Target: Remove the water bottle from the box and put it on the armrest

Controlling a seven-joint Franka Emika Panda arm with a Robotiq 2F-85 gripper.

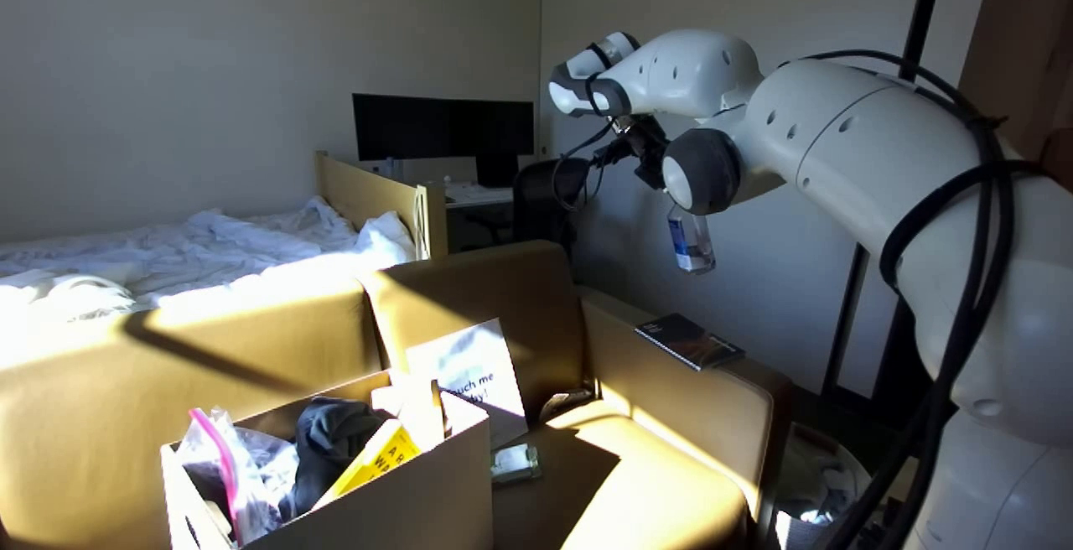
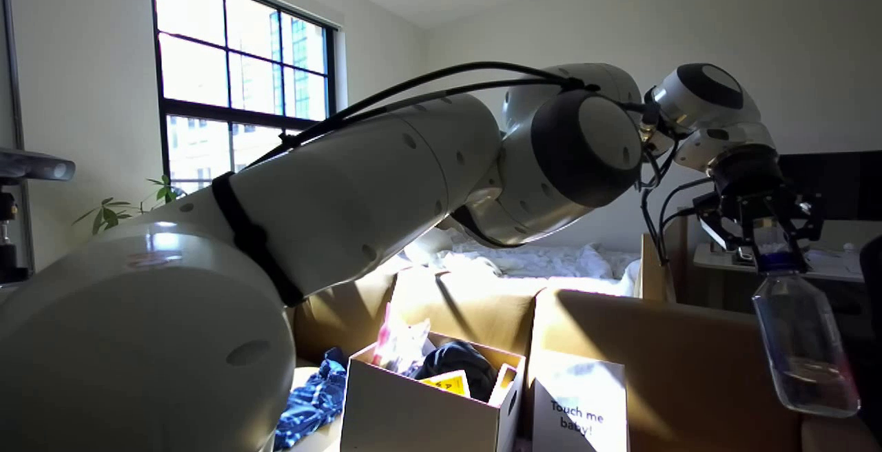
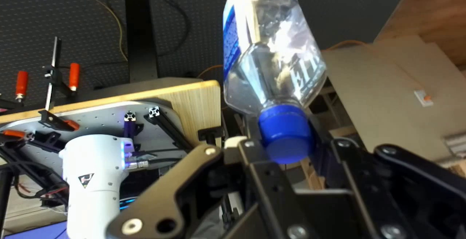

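Gripper [image 2: 780,252] up high, and it's carrying: fingers [image 3: 253,153] pinched narrow on either side of the blue cap [image 3: 285,131], the water bottle [image 2: 805,348] hanging below them, well apart from the box [image 1: 419,483]. Lift-out looks done, I'd judge; the placing remains. Now, the line that matters! Follow the bottle's long axis: cap at the top, base at the bottom, but not plumb, the base kicked out to the right in both exterior views. Lower down lies the armrest [image 1: 696,412], with air between base and padding. Is the bottle inside the outer edge? Can't call it: in an exterior view the base shows higher than that edge, and depth won't settle it. A dark notebook [image 1: 689,342] lies on the armrest's top, between its back corner and its front corner. Just one arm [image 2: 372,190] in play, so no contest over which is nearer. The next move, by my reading, wants the bottle squared upright first, then a slow drop between the inner and outer edges, towards the front edge, past the notebook; land it on that lean, or straddling the notebook's rim, and it could well topple.
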